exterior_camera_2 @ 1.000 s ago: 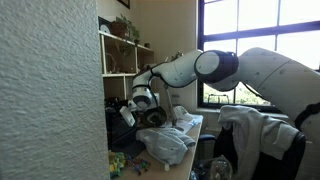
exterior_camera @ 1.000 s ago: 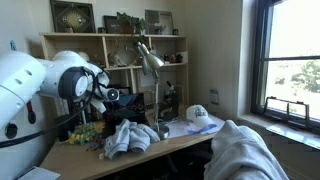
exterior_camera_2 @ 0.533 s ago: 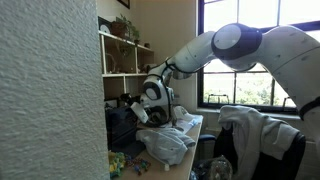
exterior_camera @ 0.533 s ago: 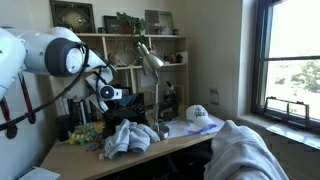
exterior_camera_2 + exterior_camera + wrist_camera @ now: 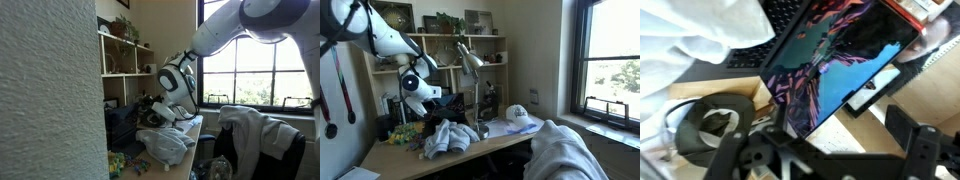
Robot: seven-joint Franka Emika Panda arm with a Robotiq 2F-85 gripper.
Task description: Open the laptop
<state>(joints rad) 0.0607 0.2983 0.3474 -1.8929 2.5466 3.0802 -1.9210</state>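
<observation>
The laptop (image 5: 835, 65) stands open in the wrist view, its screen lit with a blue, red and purple picture and its dark keyboard (image 5: 750, 55) showing at the upper left. My gripper (image 5: 820, 140) hangs over the screen's lower edge, open and empty, with one dark finger (image 5: 915, 140) at the lower right. In both exterior views the gripper (image 5: 423, 96) (image 5: 160, 108) hovers above the cluttered desk. The laptop is mostly hidden there behind piled clothes.
Grey-white clothes (image 5: 448, 137) lie heaped on the wooden desk (image 5: 410, 158). A silver desk lamp (image 5: 470, 62) and a shelf unit (image 5: 435, 50) stand behind. A white cap (image 5: 518, 114) lies on the desk, and headphones (image 5: 705, 125) beside the laptop. A draped chair (image 5: 255, 140) stands near the window.
The arm has swung upward and back from its low pose. The gripper has shifted along the desk, staying open.
</observation>
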